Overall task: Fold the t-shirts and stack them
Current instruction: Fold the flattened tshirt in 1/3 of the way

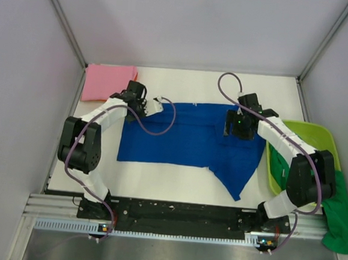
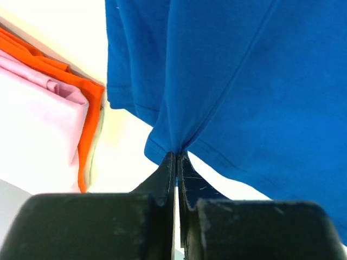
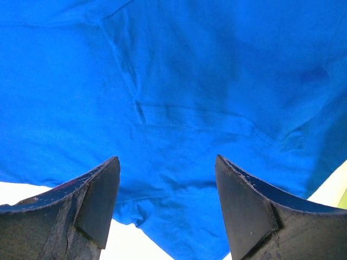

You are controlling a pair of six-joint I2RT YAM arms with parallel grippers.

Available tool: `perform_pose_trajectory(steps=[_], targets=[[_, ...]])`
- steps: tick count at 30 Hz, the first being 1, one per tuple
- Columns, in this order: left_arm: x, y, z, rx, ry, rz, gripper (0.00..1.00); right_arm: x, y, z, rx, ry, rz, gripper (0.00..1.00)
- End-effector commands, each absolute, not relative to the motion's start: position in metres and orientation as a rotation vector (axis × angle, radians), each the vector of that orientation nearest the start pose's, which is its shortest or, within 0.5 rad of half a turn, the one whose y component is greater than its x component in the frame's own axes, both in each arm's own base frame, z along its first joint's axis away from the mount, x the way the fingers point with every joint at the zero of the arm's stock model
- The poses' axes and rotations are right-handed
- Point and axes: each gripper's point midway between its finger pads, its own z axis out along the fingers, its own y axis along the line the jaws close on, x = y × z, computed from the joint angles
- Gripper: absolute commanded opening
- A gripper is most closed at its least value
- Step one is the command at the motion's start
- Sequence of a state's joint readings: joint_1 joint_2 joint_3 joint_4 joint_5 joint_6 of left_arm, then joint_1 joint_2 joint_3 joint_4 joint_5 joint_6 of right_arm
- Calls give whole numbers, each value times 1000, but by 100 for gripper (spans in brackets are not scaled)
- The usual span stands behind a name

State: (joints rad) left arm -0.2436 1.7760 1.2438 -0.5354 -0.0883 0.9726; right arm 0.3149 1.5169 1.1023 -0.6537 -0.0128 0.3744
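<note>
Blue t-shirt sprawls mid-frame; left gripper pinches just 1 thin hem fold, right gripper hangs wide above cloth. Pull now and that hem could slip, or bunch unevenly.

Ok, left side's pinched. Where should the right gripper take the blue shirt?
Probably the far edge near its right corner, mirroring the left gripper shut on the far-left edge. The blue shirt lies flat there, so bring the open right gripper down from above, at that edge.
</note>
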Motion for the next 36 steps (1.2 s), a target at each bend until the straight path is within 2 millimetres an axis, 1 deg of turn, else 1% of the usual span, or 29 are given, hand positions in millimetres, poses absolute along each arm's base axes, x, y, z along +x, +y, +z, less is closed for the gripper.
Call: perform_pose_trajectory(steps=[1,3,5,8,10,12,18,21,23,24,26,27,28,29,34,36], targets=[[384,-48,64,1624,2257,272,0,348,118,103,99,2609,197,70],[385,-41,56,1631,2284,294,0,355,118,99,97,2616,176,68],[390,-39,51,1627,2305,306,0,360,121,93,80,2626,149,62],[395,-42,47,1623,2332,282,0,366,135,85,-60,2614,65,55],[397,-43,45,1620,2333,272,0,370,137,73,-124,2621,-33,50],[401,-44,46,1614,2325,277,0,372,144,65,-178,2629,-63,45],[404,-42,50,1603,2319,296,0,372,169,41,-299,2672,-39,44],[406,-41,50,1597,2319,305,0,367,169,31,-291,2700,-43,44],[408,-40,52,1589,2316,307,0,363,163,24,-285,2718,-78,43],[409,-40,53,1580,2314,308,0,360,159,23,-283,2728,-97,36],[411,-40,54,1570,2316,303,0,354,151,20,-276,2747,-146,16],[414,-40,57,1563,2310,308,0,353,147,22,-274,2747,-172,6],[416,-39,60,1556,2307,309,0,352,144,26,-271,2740,-198,0],[417,-38,62,1548,2307,310,0,351,140,32,-260,2734,-219,0],[424,-35,77,1528,2296,301,0,346,128,71,-273,2672,-250,0],[422,-33,77,1543,2294,301,0,341,125,82,-294,2664,-246,0]])
